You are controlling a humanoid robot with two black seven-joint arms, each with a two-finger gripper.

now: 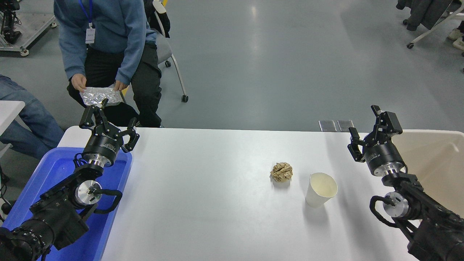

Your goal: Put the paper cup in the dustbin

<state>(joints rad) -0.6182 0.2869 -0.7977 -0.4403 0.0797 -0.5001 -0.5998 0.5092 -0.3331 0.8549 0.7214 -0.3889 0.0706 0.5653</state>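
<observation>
Two things lie on the white surface [217, 203]: a paper cup [320, 190] and a crumpled brown paper ball [281, 172], which is just beside the cup on its left and not touching it. The cup stands upright with the mouth up, in the right half of the surface, and its cream inside looks empty.

The right gripper [369, 127] hovers above the far right part of the surface, well apart from the cup. Its jaws are spread wide and hold nothing. The dustbin [440, 159] is at the right edge, directly behind this arm, so the way from cup to bin is short. The left gripper [108, 121] is parked over the blue tub [58, 170] at the lower left, jaws also open and empty. A person [108, 47] beyond the far edge holds a piece of foil [98, 96] and is not involved.

I think the cup is very light and its thin wall is soft, so a strong squeeze will crush it and a careless touch will tip it over or push it away. The best place to hold seems the side wall a little under the rim, where the rolled edge gives some stiffness, with the jaws coming from both sides. One jaw inside and one outside the rim could also work. The paper ball is close, so the approach should come from the right side.
</observation>
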